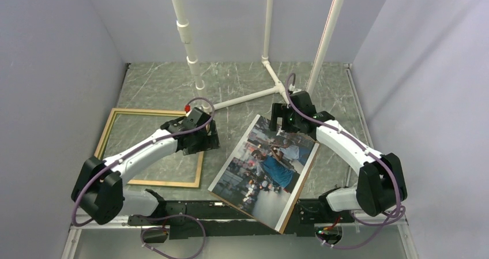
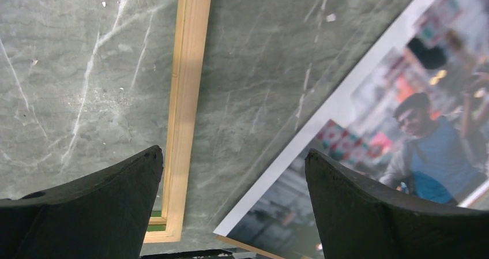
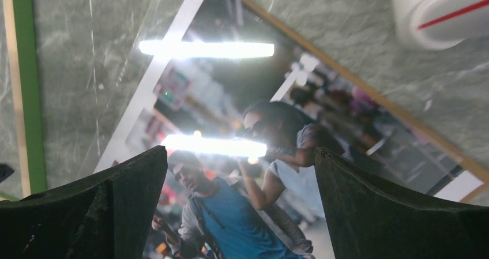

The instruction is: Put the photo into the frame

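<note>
Hanging wide apart over the table [image 1: 242, 80], the jaws of the left gripper [image 2: 233, 155] hold nothing; they sit above bare surface between the frame [image 1: 150, 111] and the photo [image 1: 265, 166]. The right gripper [image 3: 241, 150] hovers over the photo's far corner, its jaws also spread wide and empty.

The photo lies face up and skewed at the middle of the table, one corner close to the frame, which lies flat on the left with its pale wood face up. A brown board [image 3: 369, 90] shows as a thin edge under the print. The near corner reaches over the black rail by the arm bases.

The main risk is the pinch. The print is thin, flat and glossy, so the jaws could skid it along the smooth top, crease a corner, or lift the board with it. The strong glare in the right wrist view suggests a clear sheet may lie over the print, though I cannot tell for sure; if so, it could slide off during a lift. A push toward the near edge could tip the print off. The light frame would shift if bumped.

The table is smooth grey-green stone-pattern. Plain pale walls [image 1: 46, 68] close three sides, and white pipes [image 1: 268, 22] stand at the back near the right arm.
</note>
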Controlling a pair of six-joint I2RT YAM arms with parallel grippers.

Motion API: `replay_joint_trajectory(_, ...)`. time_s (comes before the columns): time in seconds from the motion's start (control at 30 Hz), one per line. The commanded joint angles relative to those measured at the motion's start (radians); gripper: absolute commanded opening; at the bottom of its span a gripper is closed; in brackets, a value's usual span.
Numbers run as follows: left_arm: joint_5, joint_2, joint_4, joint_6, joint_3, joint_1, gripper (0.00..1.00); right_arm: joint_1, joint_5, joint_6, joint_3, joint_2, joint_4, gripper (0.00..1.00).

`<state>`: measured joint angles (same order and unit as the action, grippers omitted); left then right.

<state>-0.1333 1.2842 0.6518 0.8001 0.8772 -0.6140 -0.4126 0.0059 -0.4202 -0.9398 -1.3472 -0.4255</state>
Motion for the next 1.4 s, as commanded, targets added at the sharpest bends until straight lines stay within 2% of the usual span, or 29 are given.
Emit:
replay_joint_trajectory(0.0,-0.063,0.071,0.007,0.033,-0.001,-0.026,0.93,-0.039,-0.058,-0.037,0.042,0.013,0.031,1.00)
replay_joint_trajectory(0.3,-0.145,0.289,0.099,0.079,0.073,-0.071,0.80,-0.091,-0.076,-0.064,0.086,0.005,0.061,1.00)
replay_joint_trajectory(0.5,-0.153,0.380,0.107,0.072,0.102,-0.097,0.61,-0.098,-0.091,-0.071,0.090,-0.004,0.070,1.00)
replay_joint_trajectory(0.6,-0.147,0.403,0.109,0.065,0.111,-0.103,0.39,-0.098,-0.094,-0.070,0.092,-0.004,0.073,1.00)
replay_joint_trajectory(0.63,-0.146,0.402,0.113,0.064,0.113,-0.105,0.28,-0.098,-0.094,-0.069,0.093,-0.004,0.073,1.00)
replay_joint_trajectory(0.7,-0.146,0.393,0.120,0.062,0.115,-0.108,0.15,-0.098,-0.096,-0.067,0.092,-0.003,0.070,1.00)
replay_joint_trajectory(0.83,-0.141,0.349,0.146,0.060,0.117,-0.117,0.00,-0.098,-0.103,-0.057,0.080,-0.005,0.061,1.00)
replay_joint_trajectory(1.07,-0.159,0.293,0.216,0.026,0.156,-0.192,0.00,-0.098,-0.134,-0.060,0.067,-0.012,0.066,1.00)
replay_joint_trajectory(1.2,-0.186,0.314,0.259,0.031,0.204,-0.291,0.00,-0.098,-0.153,-0.057,0.070,-0.020,0.069,1.00)
replay_joint_trajectory(1.37,-0.202,0.373,0.327,0.106,0.255,-0.403,0.00,-0.098,-0.159,-0.040,0.070,-0.024,0.056,1.00)
